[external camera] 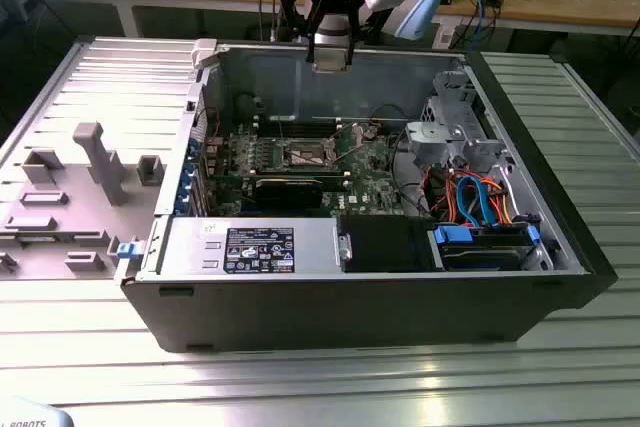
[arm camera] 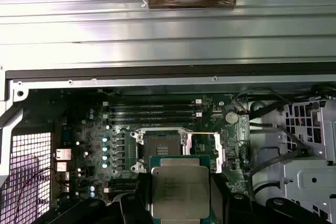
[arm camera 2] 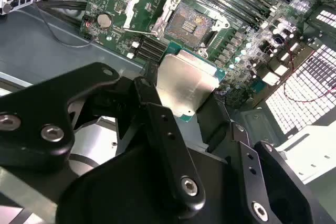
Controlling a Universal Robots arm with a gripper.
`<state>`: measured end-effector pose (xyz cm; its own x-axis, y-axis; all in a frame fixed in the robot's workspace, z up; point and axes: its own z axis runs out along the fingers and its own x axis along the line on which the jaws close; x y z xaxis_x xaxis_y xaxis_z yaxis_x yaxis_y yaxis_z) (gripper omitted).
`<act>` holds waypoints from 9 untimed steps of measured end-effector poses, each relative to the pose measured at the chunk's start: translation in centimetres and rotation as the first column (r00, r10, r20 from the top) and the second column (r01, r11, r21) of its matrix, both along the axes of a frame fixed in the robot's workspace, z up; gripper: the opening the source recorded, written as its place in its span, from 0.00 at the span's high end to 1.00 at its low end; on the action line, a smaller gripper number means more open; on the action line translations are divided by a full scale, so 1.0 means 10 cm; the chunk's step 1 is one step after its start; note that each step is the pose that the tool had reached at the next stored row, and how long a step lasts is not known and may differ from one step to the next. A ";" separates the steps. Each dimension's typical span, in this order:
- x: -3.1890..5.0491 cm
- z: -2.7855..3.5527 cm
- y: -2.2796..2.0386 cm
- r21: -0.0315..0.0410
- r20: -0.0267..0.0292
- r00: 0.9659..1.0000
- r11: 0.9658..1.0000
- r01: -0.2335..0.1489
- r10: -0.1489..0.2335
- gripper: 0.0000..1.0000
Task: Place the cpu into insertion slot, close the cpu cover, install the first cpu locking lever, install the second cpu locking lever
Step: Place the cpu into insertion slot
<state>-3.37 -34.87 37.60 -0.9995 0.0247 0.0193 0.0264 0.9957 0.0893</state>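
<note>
In both wrist views my gripper [arm camera 2: 184, 103] [arm camera: 180, 204] is shut on the cpu [arm camera 2: 185, 83] [arm camera: 179, 188], a flat square chip with a silvery top, gripped by its edges. The cpu hangs level above the green motherboard [arm camera: 89, 145], well above the insertion slot [arm camera 2: 191, 22] [arm camera: 160, 150]. That square socket lies uncovered, its dark centre showing. Beside it the cpu cover [arm camera: 218, 153] [arm camera 2: 132, 1] is swung open. In the exterior view the gripper [external camera: 330, 59] is high over the case's rear wall, well above the insertion slot [external camera: 305, 155].
The open computer case [external camera: 560, 247] lies on a ribbed metal table. Inside are a black graphics card [external camera: 288, 187], a grey drive cage [external camera: 450, 132], orange and blue cables [external camera: 480, 197] and a power supply [external camera: 250, 247]. A grey fixture plate [external camera: 70, 197] lies at the exterior view's left.
</note>
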 end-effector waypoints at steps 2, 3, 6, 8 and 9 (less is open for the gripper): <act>0.000 0.000 0.000 0.000 0.000 1.000 1.000 0.000 0.000 0.46; 0.000 0.000 0.000 0.000 0.000 1.000 1.000 0.000 0.000 0.46; 0.000 0.000 0.000 0.000 0.000 1.000 1.000 0.000 0.000 0.46; 0.000 0.000 0.000 0.000 0.000 1.000 1.000 0.000 0.000 0.46; 0.000 0.000 0.000 0.000 0.000 1.000 1.000 0.000 0.000 0.46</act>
